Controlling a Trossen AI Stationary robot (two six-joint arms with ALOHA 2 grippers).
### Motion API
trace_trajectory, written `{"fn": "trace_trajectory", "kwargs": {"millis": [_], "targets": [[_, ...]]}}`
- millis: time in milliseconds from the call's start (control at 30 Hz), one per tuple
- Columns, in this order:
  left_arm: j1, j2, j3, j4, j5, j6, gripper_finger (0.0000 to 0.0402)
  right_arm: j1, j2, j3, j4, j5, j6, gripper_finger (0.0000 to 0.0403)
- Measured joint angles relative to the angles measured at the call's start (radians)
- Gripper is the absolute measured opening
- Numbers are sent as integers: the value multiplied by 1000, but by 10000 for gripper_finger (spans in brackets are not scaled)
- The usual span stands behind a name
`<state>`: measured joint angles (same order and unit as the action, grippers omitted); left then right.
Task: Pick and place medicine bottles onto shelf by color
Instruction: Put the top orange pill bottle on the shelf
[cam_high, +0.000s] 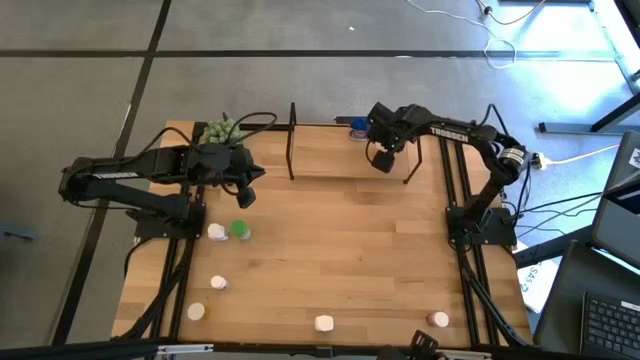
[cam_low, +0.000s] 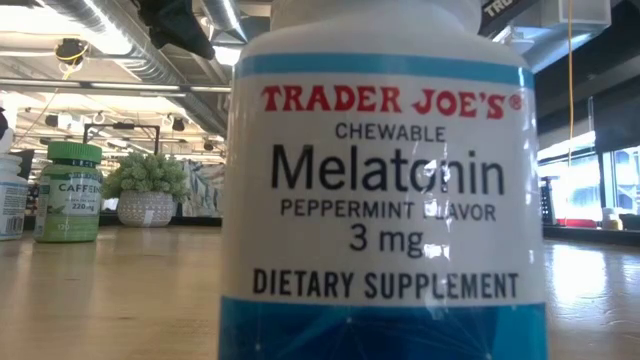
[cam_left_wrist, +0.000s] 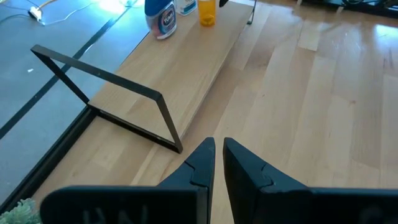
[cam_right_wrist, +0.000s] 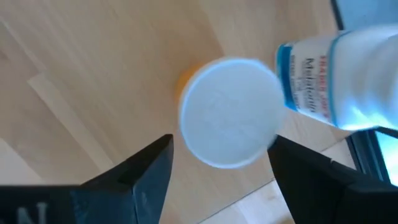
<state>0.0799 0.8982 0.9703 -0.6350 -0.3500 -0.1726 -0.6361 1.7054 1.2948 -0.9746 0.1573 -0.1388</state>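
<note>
A Trader Joe's melatonin bottle (cam_low: 385, 190) fills the low view, with a green-capped caffeine bottle (cam_low: 68, 192) at its nine o'clock. The right gripper (cam_right_wrist: 217, 165), fingers wide, straddles an orange bottle (cam_right_wrist: 229, 112) standing on the shelf (cam_left_wrist: 186, 68) beside two blue-labelled bottles (cam_left_wrist: 160, 17). The left gripper (cam_left_wrist: 219, 155), fingers narrow and empty, hovers at the shelf's nine o'clock end.

Melatonin bottle (cam_low: 385, 190): cropped top and bottom in low view, hiding most of table behind.
Orange bottle (cam_right_wrist: 186, 79): body mostly hidden under own white cap.
</note>
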Motion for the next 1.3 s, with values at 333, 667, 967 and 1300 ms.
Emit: {"fn": "trace_trajectory", "kwargs": {"millis": [333,667,967,1300], "targets": [[0,0,0,-1,0,0,28,7,-17,183,-174,0,92,261],[0,0,0,-4,0,0,28,139,-54,241,-113,-57,111,261],[0,0,0,-5,0,0,28,177,-51,144,74,-47,240,211],[0,0,0,-5,0,0,27,213,-47,36,235,-53,236,24]]}}
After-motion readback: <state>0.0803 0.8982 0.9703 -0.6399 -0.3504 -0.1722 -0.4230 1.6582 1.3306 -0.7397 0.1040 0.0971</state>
